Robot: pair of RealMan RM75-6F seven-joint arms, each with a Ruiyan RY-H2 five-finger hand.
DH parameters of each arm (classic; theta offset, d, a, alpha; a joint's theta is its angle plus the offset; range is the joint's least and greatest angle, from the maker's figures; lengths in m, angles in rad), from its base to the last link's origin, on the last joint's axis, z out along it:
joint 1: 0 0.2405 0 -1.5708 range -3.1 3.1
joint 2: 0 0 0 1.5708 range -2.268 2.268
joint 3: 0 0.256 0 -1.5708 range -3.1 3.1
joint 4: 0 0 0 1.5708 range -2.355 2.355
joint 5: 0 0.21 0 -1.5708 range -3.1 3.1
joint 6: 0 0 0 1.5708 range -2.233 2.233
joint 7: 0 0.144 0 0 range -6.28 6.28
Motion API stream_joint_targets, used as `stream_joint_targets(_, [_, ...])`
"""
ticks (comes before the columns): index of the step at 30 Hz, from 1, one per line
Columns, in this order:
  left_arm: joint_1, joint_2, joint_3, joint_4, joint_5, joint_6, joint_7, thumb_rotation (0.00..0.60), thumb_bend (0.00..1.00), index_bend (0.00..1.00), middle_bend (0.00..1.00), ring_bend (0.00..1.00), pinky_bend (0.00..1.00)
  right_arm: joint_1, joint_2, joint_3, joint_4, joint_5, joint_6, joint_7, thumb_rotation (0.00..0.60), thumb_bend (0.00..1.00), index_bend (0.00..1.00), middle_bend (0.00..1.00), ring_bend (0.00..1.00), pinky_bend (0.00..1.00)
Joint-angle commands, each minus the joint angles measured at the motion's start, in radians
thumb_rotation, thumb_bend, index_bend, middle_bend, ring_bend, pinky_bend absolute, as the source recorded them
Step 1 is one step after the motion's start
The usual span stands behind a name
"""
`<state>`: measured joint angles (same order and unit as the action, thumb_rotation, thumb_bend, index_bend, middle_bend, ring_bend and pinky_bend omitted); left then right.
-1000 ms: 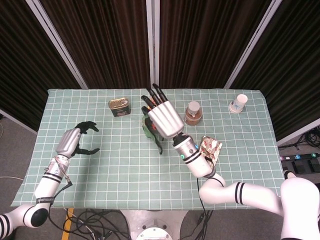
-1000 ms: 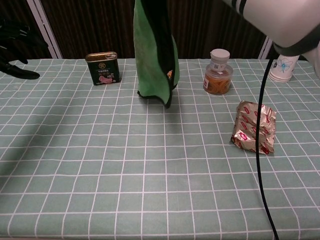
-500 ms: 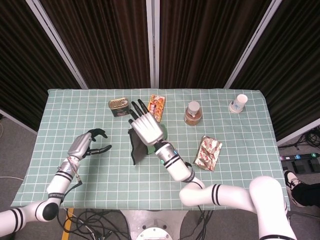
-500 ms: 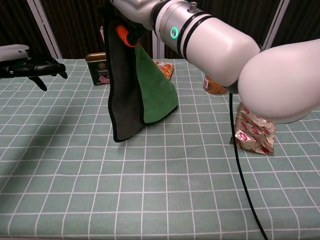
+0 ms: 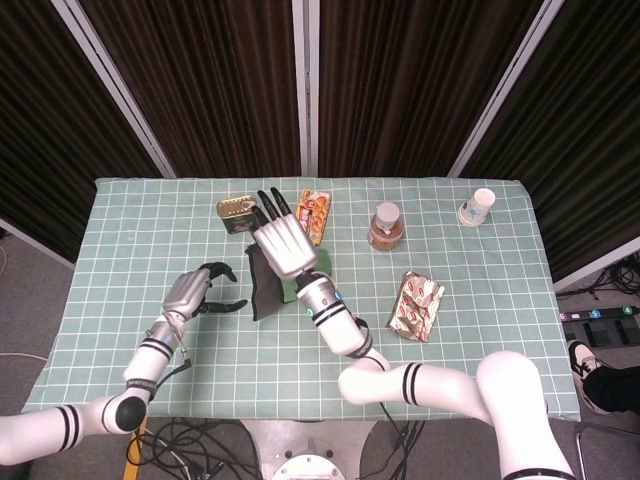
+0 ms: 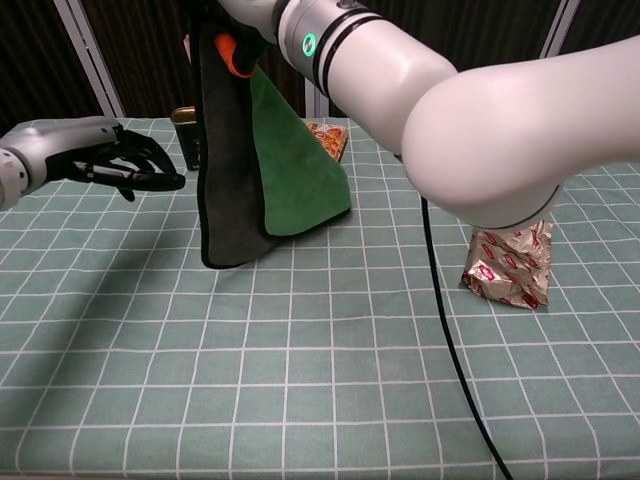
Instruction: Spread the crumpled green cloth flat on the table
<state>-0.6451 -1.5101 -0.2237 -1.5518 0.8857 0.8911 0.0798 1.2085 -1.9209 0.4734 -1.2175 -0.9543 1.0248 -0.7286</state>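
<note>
The green cloth (image 6: pixel 290 160) hangs from my right hand (image 5: pixel 284 243), its dark underside (image 6: pixel 225 170) facing left and its lower edge touching the table. In the head view the cloth (image 5: pixel 268 283) shows below that hand. My right hand grips the cloth's top, mostly out of the chest view's top edge. My left hand (image 6: pixel 125 165) hovers just left of the cloth with its fingers apart and empty; in the head view the left hand (image 5: pixel 202 290) sits beside the cloth's dark edge, not touching it.
A green tin (image 5: pixel 236 210) and an orange snack packet (image 5: pixel 314 212) lie behind the cloth. A brown jar (image 5: pixel 386 228) and a paper cup (image 5: pixel 479 206) stand at the back right. A red foil packet (image 6: pixel 510 255) lies to the right.
My right hand has carried the hanging cloth leftward, toward the left hand. The left hand has moved right, closing in on the cloth's dark edge.
</note>
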Motion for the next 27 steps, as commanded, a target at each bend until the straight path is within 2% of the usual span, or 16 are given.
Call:
stream_joint_targets(1, [-0.025, -0.026, -0.010, 0.017, -0.031, -0.004, 0.025, 0.301, 0.00, 0.34, 0.24, 0.16, 0.33, 0.013, -0.008, 0.012, 0.007, 0.010, 0.001, 0.008, 0.600, 0.53, 0.75, 0.21, 0.02, 0.00])
stream_joint_targets(9, [-0.061, -0.077, -0.006, 0.057, -0.086, -0.007, 0.078, 0.333, 0.00, 0.37, 0.24, 0.16, 0.33, 0.035, -0.006, 0.031, -0.004, 0.019, 0.023, 0.016, 0.600, 0.54, 0.75, 0.21, 0.02, 0.00])
stream_joint_targets(15, [-0.056, -0.110, -0.008, 0.098, -0.090, 0.034, 0.085, 0.417, 0.00, 0.41, 0.24, 0.16, 0.33, 0.012, 0.032, 0.010, -0.070, 0.007, 0.043, 0.026, 0.600, 0.54, 0.74, 0.21, 0.02, 0.00])
stream_joint_targets(21, [-0.046, -0.116, -0.007, 0.112, -0.079, 0.055, 0.084, 0.476, 0.00, 0.46, 0.24, 0.16, 0.33, 0.000, 0.060, 0.000, -0.110, 0.004, 0.057, 0.028, 0.600, 0.55, 0.74, 0.21, 0.02, 0.00])
stream_joint_targets(27, [-0.032, -0.110, -0.003, 0.104, -0.065, 0.064, 0.076, 0.487, 0.02, 0.48, 0.24, 0.16, 0.33, -0.011, 0.080, -0.006, -0.132, 0.012, 0.065, 0.034, 0.600, 0.55, 0.74, 0.21, 0.02, 0.00])
